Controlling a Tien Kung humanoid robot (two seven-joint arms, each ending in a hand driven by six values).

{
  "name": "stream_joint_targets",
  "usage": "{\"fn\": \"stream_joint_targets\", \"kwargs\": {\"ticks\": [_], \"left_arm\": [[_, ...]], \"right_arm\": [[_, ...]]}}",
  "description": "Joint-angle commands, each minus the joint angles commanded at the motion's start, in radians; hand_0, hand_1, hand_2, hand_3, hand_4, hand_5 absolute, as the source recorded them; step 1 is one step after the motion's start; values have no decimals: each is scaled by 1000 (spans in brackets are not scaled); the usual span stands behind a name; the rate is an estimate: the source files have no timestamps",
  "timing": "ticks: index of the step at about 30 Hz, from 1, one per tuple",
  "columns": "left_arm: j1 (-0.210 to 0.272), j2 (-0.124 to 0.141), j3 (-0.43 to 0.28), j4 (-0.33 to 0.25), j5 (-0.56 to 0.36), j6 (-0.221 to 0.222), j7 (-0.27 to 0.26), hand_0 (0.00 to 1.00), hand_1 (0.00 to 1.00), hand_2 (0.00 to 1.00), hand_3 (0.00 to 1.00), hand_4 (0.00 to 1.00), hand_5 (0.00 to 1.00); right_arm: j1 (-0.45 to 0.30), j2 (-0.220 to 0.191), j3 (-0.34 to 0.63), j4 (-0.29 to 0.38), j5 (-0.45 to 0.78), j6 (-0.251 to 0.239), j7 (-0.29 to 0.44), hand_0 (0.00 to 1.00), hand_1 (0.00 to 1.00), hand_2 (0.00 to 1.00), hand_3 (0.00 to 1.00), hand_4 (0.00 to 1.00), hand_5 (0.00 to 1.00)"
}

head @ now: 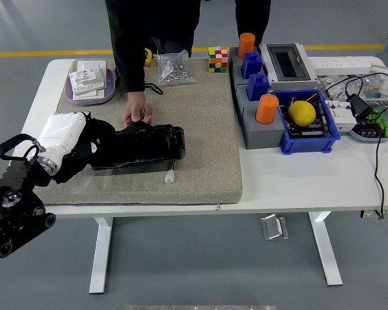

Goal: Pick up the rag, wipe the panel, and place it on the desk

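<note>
On the grey mat [200, 129] covering the left and middle of the white table [297, 181], a long black panel [145, 147] is lying flat, its length running left to right. The robot's left hand [74, 139], white, fingers included, is coming in from the lower left and resting at the panel's left end; something dark is lying under the fingers there, but whether that is the rag, and whether the fingers are curling around it or lying flat, cannot be told against the black surface. The right arm is not showing. At the far side a person in dark clothing is standing, and the person's hand [137, 115] is pressing down on the panel's far edge near its left part, close beside the robot's fingers. A small white connector [170, 177] is lying on the mat just in front of the panel's right end. Toward the far left corner a purple tray [89, 94] is holding white boxes, and a clear bag of screws [175, 68] and a colour cube [218, 59] are sitting along the far edge. To the right of the mat, two orange cylinders [266, 108] are standing on a grey block, and a yellow ball [302, 113] is sitting inside a blue bin [308, 143].
</note>
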Motion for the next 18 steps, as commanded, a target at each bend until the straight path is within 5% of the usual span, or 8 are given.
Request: {"fn": "stream_joint_targets", "kwargs": {"ticks": [18], "left_arm": [[-104, -123, 108, 6, -31, -3, 21, 216, 90, 521, 465, 138, 2]], "right_arm": [[14, -10, -28, 1, 8, 2, -4, 769, 600, 706, 640, 998, 577]]}}
